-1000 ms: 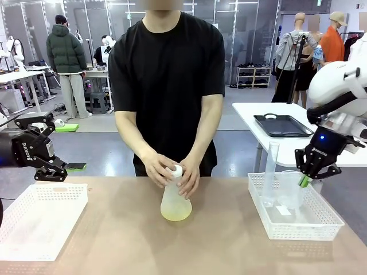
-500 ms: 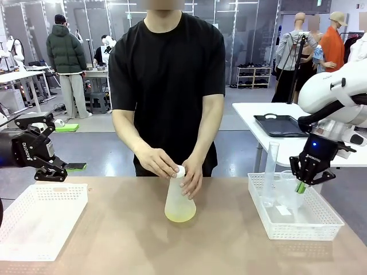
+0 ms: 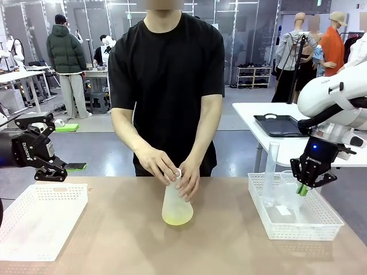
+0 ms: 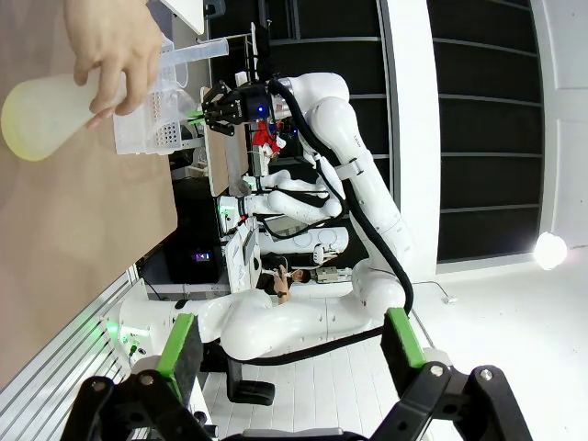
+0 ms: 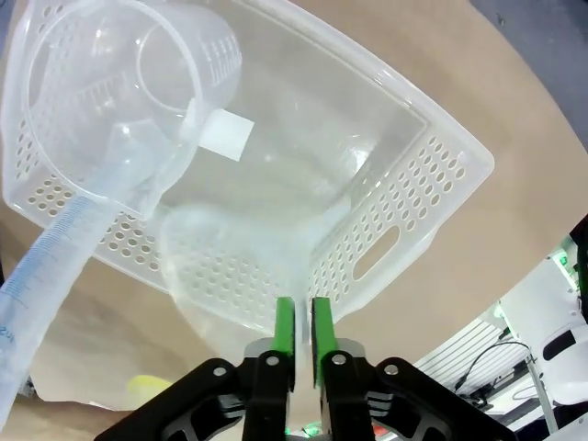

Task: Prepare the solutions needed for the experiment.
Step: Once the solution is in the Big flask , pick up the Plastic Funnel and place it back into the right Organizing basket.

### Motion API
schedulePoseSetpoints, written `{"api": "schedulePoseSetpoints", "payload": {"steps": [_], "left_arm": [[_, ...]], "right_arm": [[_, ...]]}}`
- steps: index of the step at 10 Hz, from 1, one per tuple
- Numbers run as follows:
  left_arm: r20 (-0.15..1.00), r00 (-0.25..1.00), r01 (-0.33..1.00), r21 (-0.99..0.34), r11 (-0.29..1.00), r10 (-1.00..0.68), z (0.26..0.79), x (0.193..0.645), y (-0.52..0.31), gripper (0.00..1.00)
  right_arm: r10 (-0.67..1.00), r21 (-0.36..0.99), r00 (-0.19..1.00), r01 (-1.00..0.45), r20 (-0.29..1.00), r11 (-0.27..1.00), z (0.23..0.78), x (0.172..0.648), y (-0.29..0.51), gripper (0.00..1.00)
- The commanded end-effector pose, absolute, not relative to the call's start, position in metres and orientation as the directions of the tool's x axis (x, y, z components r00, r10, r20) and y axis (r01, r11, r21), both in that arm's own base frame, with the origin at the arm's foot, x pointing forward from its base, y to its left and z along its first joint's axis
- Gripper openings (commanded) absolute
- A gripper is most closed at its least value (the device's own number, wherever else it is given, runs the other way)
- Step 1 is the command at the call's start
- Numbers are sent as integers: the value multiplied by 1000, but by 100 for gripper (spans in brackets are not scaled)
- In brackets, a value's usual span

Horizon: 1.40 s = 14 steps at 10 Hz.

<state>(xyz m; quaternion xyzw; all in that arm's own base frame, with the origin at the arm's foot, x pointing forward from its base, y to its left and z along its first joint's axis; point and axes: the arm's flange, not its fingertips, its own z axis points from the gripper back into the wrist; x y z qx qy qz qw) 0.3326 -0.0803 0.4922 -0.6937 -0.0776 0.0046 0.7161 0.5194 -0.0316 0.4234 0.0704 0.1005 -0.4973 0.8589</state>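
Currently the solutions [image 3: 176, 217] are sitting as a shallow yellow-green pool in the bottom of a translucent conical flask [image 3: 175, 197]. The flask is standing at the middle of the worktop [image 3: 218, 246], seemingly leaning a little. The person is gripping its neck with one hand [image 3: 159, 165] and steadying its side with the other hand [image 3: 189, 182]. As I judge it, the person is doing the mixing and the task is partly along: liquid is already in the flask, while the measuring ware is waiting in its basket.

A graduated cylinder [image 3: 270, 169] and a beaker [image 3: 288, 192] are standing in the white basket [image 3: 287, 235] at the robot's right. A second white basket [image 3: 43, 189] is lying at its left.

The right tool [image 3: 302, 189] is hanging fingers-down at the beaker inside the right basket. Its pads are drawn almost together, leaving a thin slit. Whether the beaker's wall is lying in that slit I cannot tell.

The left tool [image 4: 292, 349] is hovering above the far edge of the second white basket and pointing sideways across the worktop. It is spread wide and carrying nothing.
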Motion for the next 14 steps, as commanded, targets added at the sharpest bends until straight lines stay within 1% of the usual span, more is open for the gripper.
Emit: {"api": "schedulePoseSetpoints", "payload": {"steps": [1, 3, 4, 5, 6, 7, 14], "left_arm": [[104, 988, 102, -994, 27, 110, 493, 332, -81, 100], [104, 988, 102, -994, 27, 110, 493, 332, -81, 100], [104, 988, 102, -994, 27, 110, 493, 332, -81, 100], [104, 988, 102, -994, 27, 110, 493, 332, -81, 100], [104, 988, 102, -994, 27, 110, 493, 332, -81, 100], [104, 988, 102, -994, 27, 110, 493, 332, -81, 100], [104, 988, 102, -994, 27, 110, 493, 332, -81, 100]], "right_arm": [[-865, 44, 456, 888, -210, 457, 421, 523, -25, 30], [-865, 71, 462, 886, -194, 458, 425, 524, -25, 49], [-866, 86, 466, 885, -183, 458, 427, 523, -25, 57], [-870, 97, 469, 883, -150, 459, 431, 522, -25, 57], [-866, 94, 476, 880, -155, 466, 434, 520, -24, 57], [-846, 79, 497, 868, -193, 491, 431, 526, -29, 57], [-846, 79, 497, 868, -193, 491, 431, 526, -29, 57]]}}
